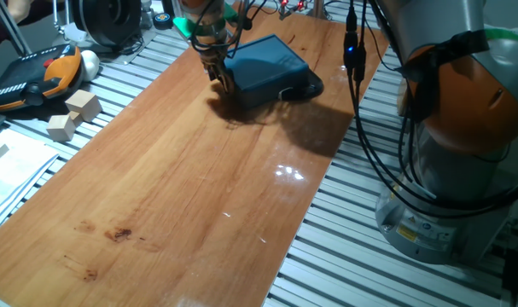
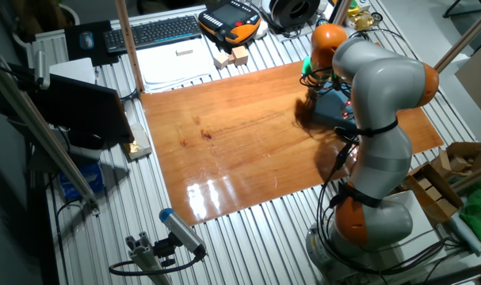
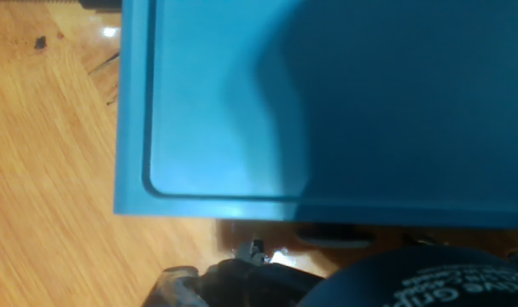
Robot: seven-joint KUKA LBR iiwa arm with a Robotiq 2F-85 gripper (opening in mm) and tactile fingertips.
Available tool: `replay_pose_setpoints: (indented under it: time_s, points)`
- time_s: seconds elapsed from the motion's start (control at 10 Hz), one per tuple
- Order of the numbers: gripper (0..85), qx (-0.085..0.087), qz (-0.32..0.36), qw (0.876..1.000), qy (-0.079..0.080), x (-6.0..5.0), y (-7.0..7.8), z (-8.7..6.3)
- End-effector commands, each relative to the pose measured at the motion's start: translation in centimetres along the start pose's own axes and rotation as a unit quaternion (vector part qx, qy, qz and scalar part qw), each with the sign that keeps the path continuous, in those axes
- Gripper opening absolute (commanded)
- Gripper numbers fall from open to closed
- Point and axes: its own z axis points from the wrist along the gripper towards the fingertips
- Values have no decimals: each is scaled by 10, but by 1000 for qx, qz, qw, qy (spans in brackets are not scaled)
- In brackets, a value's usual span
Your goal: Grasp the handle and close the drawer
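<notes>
One fixed view shows the gripper (image 1: 222,75) low at the front of the drawer (image 1: 271,61), at the table's (image 1: 199,188) far end. I cannot tell if its fingers are clenched. The handle is hidden, so it might miss it and shove the box.

arm rises from its base at lower right of one fixed view, bends over w/ orange joints, reaches to upper centre. gripper (image 1: 223,75) points down, fingertips low near the bench (image 1: 182,188). can't tell exact state of the jaws.
</notes>
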Motion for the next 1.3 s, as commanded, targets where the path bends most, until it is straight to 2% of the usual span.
replay_pose_setpoints:
  time_s: [0.0, 0.2, 0.3, 0.7, 0.8, 0.9, 1.1, 1.2]
  points:
    - [800, 1, -4, 1000, 5, 4, -3, -2]
    - [780, 5, -24, 1000, 14, 15, -9, -13]
    - [730, 9, -35, 999, 20, 21, -11, -22]
    - [417, 16, -84, 996, 28, 51, -32, -59]
    - [330, 13, -95, 995, 24, 61, -37, -66]
    - [217, 15, -106, 994, 27, 67, -40, -72]
    - [20, 21, -141, 989, 40, 72, -47, -80]
    - [20, 20, -158, 986, 43, 72, -51, -85]
